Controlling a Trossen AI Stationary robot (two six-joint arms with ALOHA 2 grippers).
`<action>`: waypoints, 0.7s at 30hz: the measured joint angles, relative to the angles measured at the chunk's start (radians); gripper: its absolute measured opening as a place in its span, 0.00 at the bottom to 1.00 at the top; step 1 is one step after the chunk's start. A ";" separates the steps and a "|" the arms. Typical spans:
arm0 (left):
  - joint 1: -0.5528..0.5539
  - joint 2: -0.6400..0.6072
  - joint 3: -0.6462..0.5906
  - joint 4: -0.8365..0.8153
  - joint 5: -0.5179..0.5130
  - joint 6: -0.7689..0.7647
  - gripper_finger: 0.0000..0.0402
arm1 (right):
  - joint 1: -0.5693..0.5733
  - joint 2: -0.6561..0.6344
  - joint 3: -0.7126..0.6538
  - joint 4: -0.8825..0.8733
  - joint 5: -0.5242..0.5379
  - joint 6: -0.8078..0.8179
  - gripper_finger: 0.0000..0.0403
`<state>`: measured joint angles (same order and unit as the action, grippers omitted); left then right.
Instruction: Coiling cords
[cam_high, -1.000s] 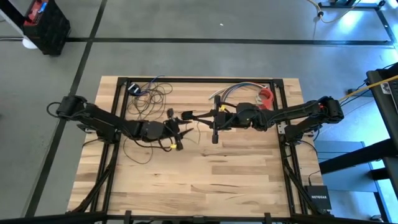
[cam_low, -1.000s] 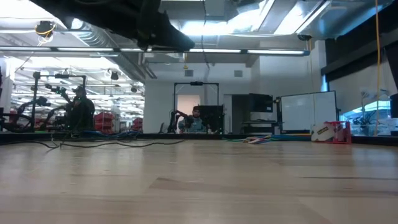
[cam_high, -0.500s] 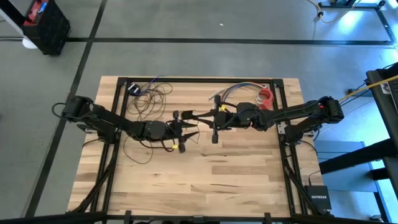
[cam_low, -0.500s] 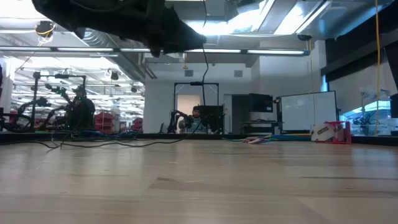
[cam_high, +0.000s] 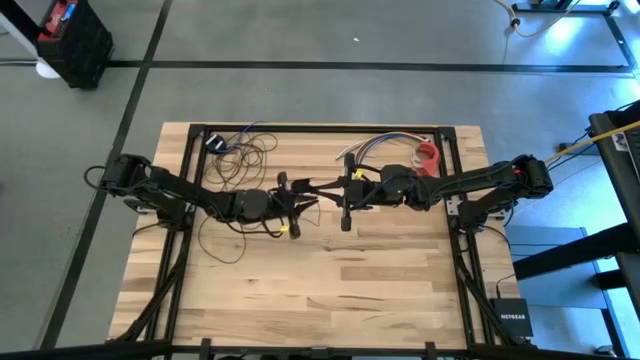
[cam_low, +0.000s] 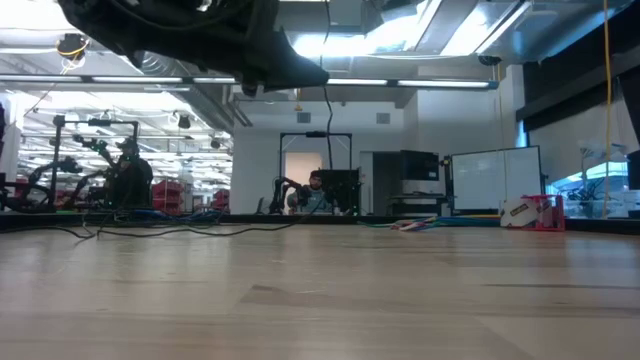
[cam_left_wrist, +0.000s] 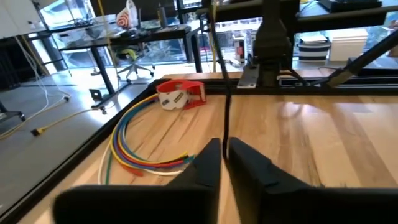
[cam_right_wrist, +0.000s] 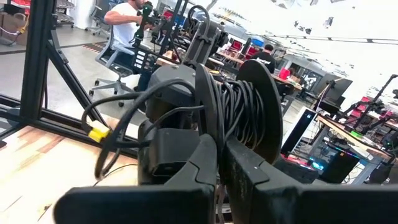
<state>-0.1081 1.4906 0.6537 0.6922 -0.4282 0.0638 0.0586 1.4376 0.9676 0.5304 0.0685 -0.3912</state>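
Note:
The cords (cam_high: 240, 152) are a thin dark wire. Its loose loops lie on the wood at the far left, and another loop (cam_high: 215, 245) trails nearer. One strand (cam_left_wrist: 221, 81) rises steeply from my left gripper (cam_left_wrist: 225, 163), which is shut on it above the table's middle (cam_high: 306, 201). In the low view the strand (cam_low: 327, 110) hangs upright past that gripper's tip. My right gripper (cam_high: 299, 186) is shut, just beyond the left one and pointing at it. In the right wrist view (cam_right_wrist: 217, 158), many dark cord turns (cam_right_wrist: 239, 115) sit wound on a black spool in front of the left arm. My left gripper pinches one strand of the cord (cam_left_wrist: 226, 134) between its two fingers, which come in nearly level from the table's left and lie across it. The strand runs upright through the hold, clear of the table. My right gripper: I cannot tell whether it touches the cord.
A short bundle of multicoloured wires (cam_high: 385, 146) and a red tape dispenser (cam_high: 428, 155) lie at the far right, also seen in the left wrist view as the wires (cam_left_wrist: 134, 146) and the dispenser (cam_left_wrist: 179, 93). Bare wood (cam_high: 330, 290) fills the near half. A black frame rail (cam_high: 320, 128) edges the far side.
My left gripper, open half a second ago, has shut its fingers and taken hold of the upright strand. The strand hangs much as before. My right arm has kept still.

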 joint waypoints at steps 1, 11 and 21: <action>0.000 0.000 0.000 0.000 0.000 0.004 0.03 | 0.000 0.000 0.000 0.000 0.000 0.000 0.04; -0.002 0.000 0.001 -0.117 -0.179 0.040 0.01 | 0.000 0.000 -0.001 -0.011 0.002 0.000 0.04; -0.058 -0.083 0.001 -0.333 -0.386 0.072 0.01 | 0.001 -0.002 -0.001 -0.092 0.053 -0.001 0.04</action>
<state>-0.1660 1.4077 0.6544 0.3592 -0.8143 0.1361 0.0597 1.4353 0.9668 0.4382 0.1217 -0.3918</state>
